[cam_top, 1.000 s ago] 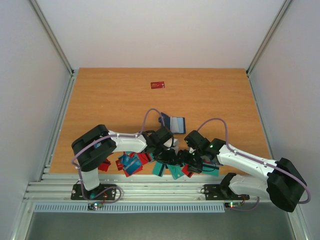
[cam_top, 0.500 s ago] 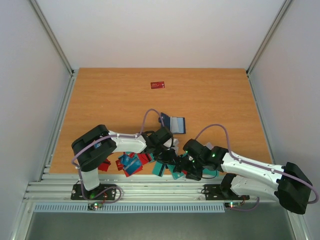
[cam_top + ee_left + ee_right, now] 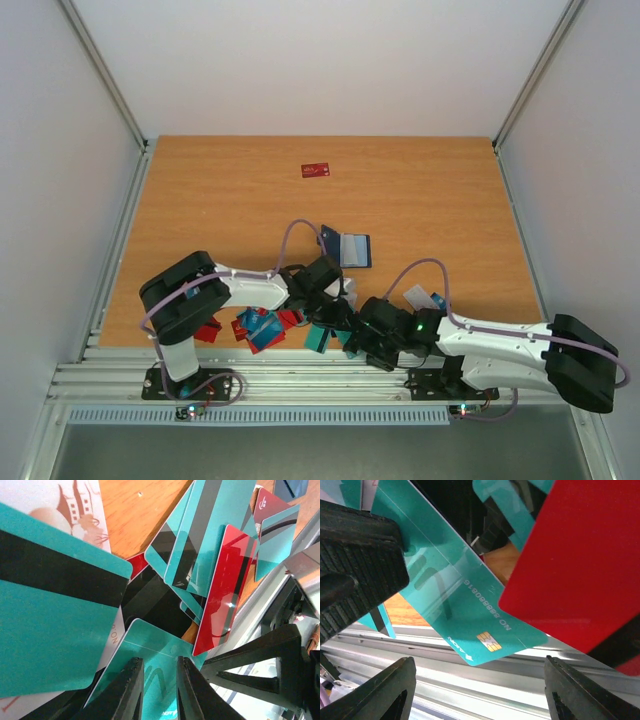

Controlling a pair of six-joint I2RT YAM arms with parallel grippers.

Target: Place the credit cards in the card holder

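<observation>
Handover of one card between the two grippers appears to be the step in hand.

**Present state**
- The left gripper is nearly closed, its two fingers pinching the edge of a teal card lifted above the heap of credit cards at the near edge of the table.
- The right gripper stands wide open and holds nothing. The chip corner of the teal card hangs between its fingers, touching neither.
- The card holder lies unfolded on the table beyond both grippers, apart from the heap.

**Procedure (recommended)**
1. Centre the right fingers on the free chip end, flat to the card faces, clear of the left pad.
2. Close the right jaws fully before the left jaws let go; a thin, glossy card probably slips if released early.
3. Keep the red card just beside the teal one out of the grip, so that one card alone is taken.
4. Hold the card above the aluminium rail so that no corner catches.
5. Carry the card edge-first toward a pocket of the card holder.
</observation>
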